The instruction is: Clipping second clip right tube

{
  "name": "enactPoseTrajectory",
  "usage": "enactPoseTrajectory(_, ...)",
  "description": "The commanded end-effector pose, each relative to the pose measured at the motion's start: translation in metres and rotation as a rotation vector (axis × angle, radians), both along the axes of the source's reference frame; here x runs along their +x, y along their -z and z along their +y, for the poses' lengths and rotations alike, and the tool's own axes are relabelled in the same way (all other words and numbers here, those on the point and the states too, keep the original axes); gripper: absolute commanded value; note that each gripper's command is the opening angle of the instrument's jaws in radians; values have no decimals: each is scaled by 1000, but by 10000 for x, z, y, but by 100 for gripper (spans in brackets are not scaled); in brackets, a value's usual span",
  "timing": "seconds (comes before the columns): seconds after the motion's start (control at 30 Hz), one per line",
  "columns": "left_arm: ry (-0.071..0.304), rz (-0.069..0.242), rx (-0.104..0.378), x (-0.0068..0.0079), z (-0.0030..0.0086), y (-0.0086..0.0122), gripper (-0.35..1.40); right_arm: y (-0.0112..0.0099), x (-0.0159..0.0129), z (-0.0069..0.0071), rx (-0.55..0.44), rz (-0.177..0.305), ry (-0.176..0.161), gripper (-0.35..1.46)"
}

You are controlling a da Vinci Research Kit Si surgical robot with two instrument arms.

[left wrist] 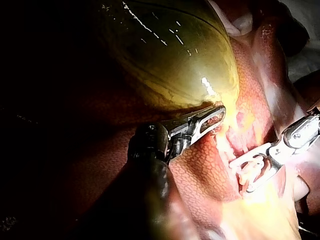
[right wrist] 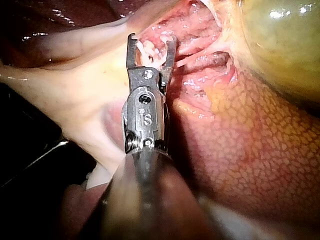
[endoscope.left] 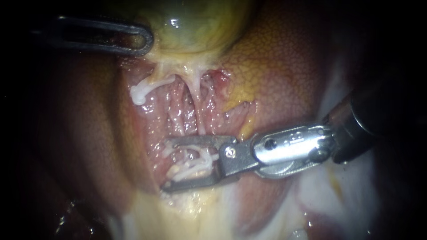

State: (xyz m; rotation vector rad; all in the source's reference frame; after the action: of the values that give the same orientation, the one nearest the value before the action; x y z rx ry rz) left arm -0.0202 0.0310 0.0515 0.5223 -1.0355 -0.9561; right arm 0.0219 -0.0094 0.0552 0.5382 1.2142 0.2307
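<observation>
right instrument (endoscope.left: 167, 165): jaws standing spread, straddling the lower end of the right tube (endoscope.left: 199, 116), white clip (endoscope.left: 195, 162) sitting between them | left instrument (endoscope.left: 144, 41): jaws pinching the gallbladder (endoscope.left: 200, 26) edge, up near its neck | liver (endoscope.left: 284, 75) lying alongside, right of the tube

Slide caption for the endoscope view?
Right instrument open around white material below the gallbladder; left instrument beside it.
</observation>
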Motion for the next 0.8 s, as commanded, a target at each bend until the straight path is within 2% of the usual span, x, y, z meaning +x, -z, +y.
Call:
enactPoseTrajectory(0.03,0,0,0,0,0,0,-35,2,0,0,6,0,-1,47)
enactPoseTrajectory(0.17,0,0,0,0,0,0,-35,14,-2,2,23,1,-4,48)
enactPoseTrajectory(0.27,-1,0,0,1,0,0,-35,31,-9,6,48,0,-4,48)
enactPoseTrajectory(0.5,-1,-1,0,2,0,0,-35,63,-42,22,92,10,0,45)
enactPoseTrajectory(0.63,-1,-1,0,2,0,0,-35,65,-62,31,115,3,-11,45)
enactPoseTrajectory(0.8,-2,-1,0,3,0,0,-35,50,-79,42,145,-10,-29,45)
